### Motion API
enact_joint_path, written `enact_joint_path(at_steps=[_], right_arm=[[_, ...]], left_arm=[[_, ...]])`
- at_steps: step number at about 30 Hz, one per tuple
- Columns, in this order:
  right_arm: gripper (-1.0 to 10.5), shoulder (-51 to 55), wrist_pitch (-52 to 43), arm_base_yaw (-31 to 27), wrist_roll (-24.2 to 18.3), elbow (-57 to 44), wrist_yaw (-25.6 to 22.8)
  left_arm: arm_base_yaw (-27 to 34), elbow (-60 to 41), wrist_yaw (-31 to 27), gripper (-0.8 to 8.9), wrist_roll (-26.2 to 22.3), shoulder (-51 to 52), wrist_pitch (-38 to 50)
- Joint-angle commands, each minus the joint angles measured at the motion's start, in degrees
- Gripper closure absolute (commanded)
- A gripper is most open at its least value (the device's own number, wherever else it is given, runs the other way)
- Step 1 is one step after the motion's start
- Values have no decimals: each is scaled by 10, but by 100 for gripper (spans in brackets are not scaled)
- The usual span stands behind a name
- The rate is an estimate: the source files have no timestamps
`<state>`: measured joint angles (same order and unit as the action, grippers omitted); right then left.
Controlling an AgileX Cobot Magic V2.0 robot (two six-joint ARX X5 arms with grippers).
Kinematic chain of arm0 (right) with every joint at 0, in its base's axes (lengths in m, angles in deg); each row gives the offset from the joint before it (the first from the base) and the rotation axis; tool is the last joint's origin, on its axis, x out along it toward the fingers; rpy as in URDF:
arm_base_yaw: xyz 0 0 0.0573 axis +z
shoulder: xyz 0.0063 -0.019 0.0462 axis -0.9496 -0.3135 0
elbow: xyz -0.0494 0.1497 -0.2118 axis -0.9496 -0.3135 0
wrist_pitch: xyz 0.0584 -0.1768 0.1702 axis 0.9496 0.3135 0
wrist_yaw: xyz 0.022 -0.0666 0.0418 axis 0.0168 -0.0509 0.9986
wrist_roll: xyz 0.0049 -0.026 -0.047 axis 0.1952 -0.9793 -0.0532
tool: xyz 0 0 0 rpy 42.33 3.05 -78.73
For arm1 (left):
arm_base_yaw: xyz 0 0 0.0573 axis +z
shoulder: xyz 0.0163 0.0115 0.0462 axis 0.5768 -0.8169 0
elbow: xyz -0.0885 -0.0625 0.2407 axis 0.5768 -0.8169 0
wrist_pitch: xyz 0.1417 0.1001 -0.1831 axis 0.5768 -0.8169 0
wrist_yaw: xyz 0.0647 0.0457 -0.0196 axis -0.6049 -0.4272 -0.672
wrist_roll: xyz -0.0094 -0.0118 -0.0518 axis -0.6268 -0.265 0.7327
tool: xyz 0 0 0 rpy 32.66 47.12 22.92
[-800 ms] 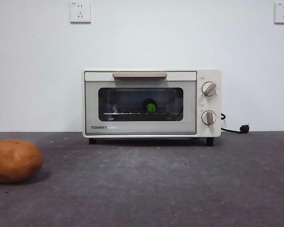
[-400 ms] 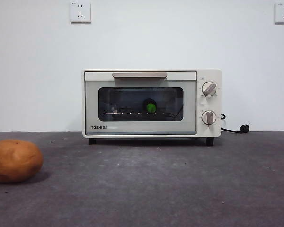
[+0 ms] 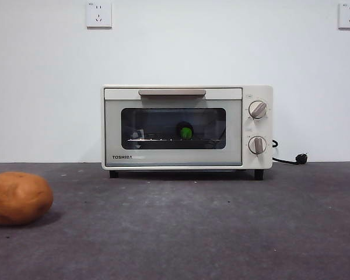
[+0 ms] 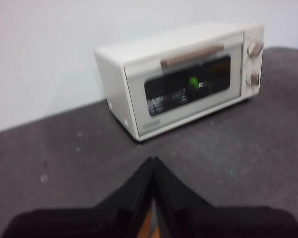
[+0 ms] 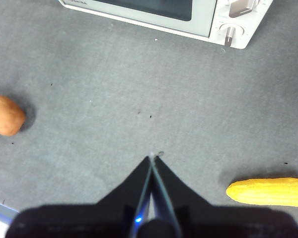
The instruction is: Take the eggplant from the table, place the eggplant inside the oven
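The cream-white oven [image 3: 186, 127] stands at the back of the dark grey table [image 3: 192, 227] with its door closed. Through its dark glass window I see the eggplant's green stem cap [image 3: 186, 133] on the wire rack; the purple body is barely visible against the dark inside. The left wrist view shows the same oven [image 4: 184, 82] and the eggplant's green cap [image 4: 193, 83] behind the glass. My left gripper [image 4: 153, 161] is shut and empty, well short of the oven. My right gripper [image 5: 153, 157] is shut and empty above bare table.
A round orange-brown potato [image 3: 18, 198] lies at the table's front left, also seen as the potato [image 5: 6, 115] in the right wrist view. A yellow corn cob [image 5: 268, 192] lies near the right gripper. A black power cord [image 3: 291, 158] trails beside the oven.
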<state>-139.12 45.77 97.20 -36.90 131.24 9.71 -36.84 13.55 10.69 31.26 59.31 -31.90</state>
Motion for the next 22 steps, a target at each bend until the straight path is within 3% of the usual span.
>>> enact_joint_path(at_steps=[1,7,22], right_arm=[[946,-3,0,0,6,2,-2],[946,-3,-13,0,6,2,-2],[946,-3,-16,0,6,2,-2]], left_arm=[[2,-29,-17,817,-6,18,8],[2,-77,-41,818,-5,44,7],[-31,-155,-40,818,16,62,6]])
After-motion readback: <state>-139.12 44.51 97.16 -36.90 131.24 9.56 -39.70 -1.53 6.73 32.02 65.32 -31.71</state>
